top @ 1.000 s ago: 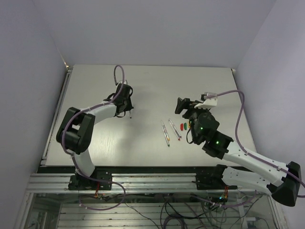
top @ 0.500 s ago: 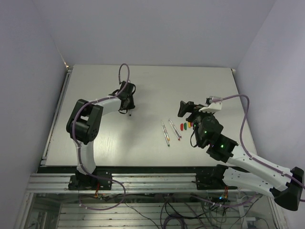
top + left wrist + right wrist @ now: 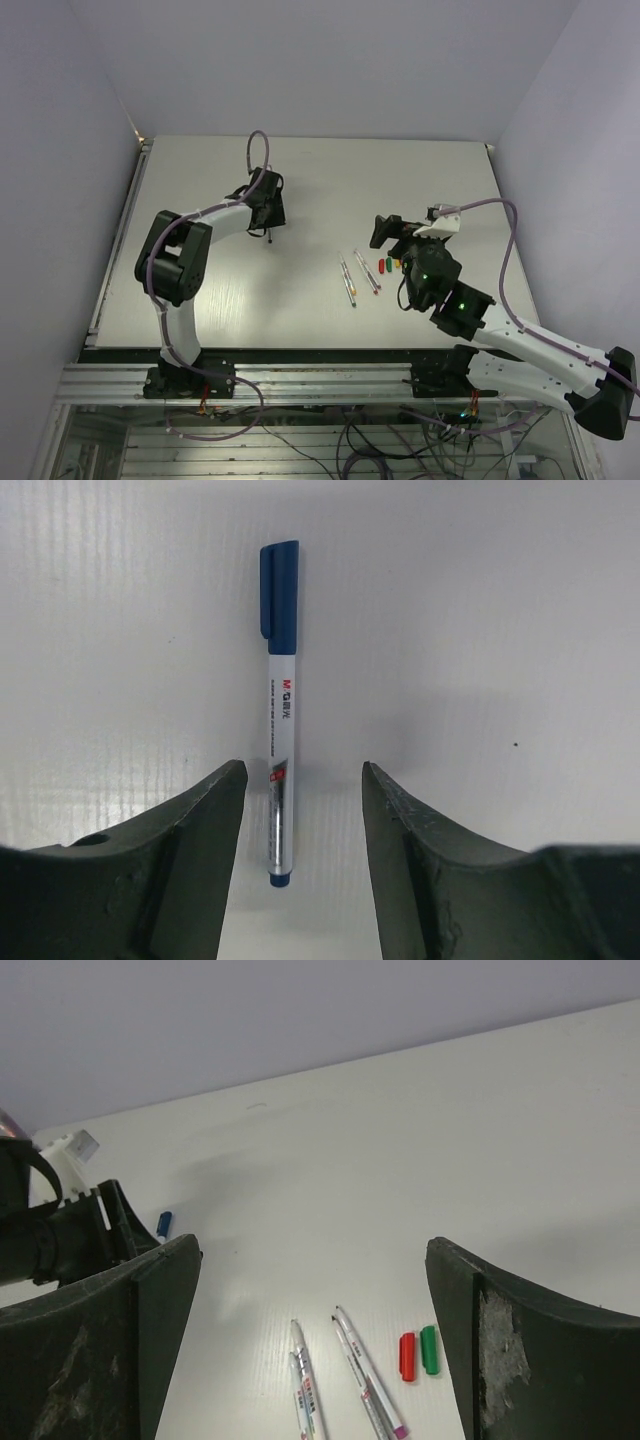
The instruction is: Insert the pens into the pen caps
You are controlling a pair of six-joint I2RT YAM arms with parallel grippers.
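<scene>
A pen with a dark blue cap (image 3: pixel 280 720) pushed on lies flat on the table, its tail end between the tips of my open left gripper (image 3: pixel 302 772), touching neither finger. From above, that gripper (image 3: pixel 268 212) stands over the pen (image 3: pixel 271 234) at the table's middle left. Several uncapped pens (image 3: pixel 357 274) lie side by side at the centre. A red cap (image 3: pixel 406 1356) and a green cap (image 3: pixel 429 1349) lie just right of the pens (image 3: pixel 365 1375). My right gripper (image 3: pixel 312 1260) hovers wide open above them, holding nothing; from above it (image 3: pixel 392 235) sits beside the caps.
A yellow-orange cap (image 3: pixel 399 261) lies by the red cap (image 3: pixel 382 266) and green cap (image 3: pixel 389 264), partly under the right wrist. White walls close the table (image 3: pixel 200 290) at the back and sides. The left arm's black wrist (image 3: pixel 70 1235) shows at the right wrist view's left edge.
The left gripper has gone from shut to open, leaving the blue-capped pen on the table. The right gripper has widened and shifted slightly nearer.
</scene>
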